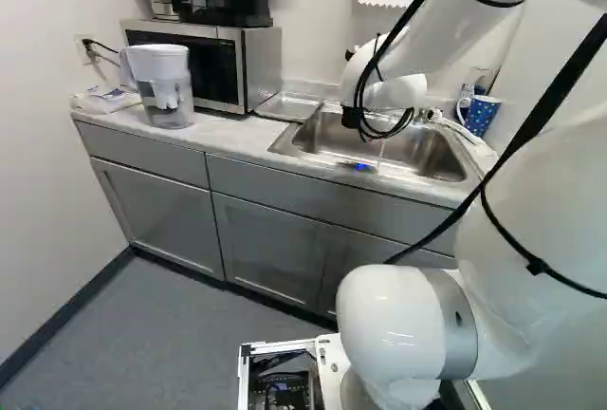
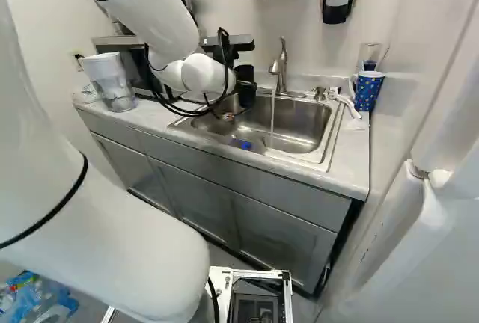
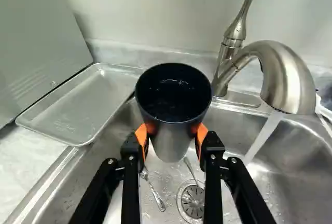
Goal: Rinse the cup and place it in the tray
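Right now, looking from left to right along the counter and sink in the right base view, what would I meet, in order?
A water jug → a dark cup → a metal tap → a spotted blue mug.

pitcher (image 1: 163,83) by microwave (image 1: 216,64) | tray (image 1: 286,106) left of sink (image 1: 432,156) | blue mug (image 1: 482,116) right of it | faint streak (image 1: 381,151) over sink, possibly water
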Controlling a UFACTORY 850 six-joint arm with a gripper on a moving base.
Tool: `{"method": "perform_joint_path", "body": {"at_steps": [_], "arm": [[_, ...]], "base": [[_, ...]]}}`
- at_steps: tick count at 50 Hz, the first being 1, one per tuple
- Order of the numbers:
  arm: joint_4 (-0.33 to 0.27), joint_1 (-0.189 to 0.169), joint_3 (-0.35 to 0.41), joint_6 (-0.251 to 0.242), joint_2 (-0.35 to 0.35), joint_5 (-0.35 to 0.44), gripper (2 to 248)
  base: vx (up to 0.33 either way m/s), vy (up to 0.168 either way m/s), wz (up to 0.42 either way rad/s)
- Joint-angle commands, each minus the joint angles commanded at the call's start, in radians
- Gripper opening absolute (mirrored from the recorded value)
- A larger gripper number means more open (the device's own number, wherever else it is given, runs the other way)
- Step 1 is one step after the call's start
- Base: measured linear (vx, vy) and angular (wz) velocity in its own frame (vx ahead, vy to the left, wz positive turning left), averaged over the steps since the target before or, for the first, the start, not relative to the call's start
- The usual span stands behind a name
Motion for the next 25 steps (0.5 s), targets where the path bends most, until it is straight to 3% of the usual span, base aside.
{"method": "perform_joint_path", "body": {"at_steps": [25], "arm": [[0.000, 0.007, -0.019, 0.000, 0.040, -0.069, 113]], "base": [[0.000, 0.000, 0.000]]}}
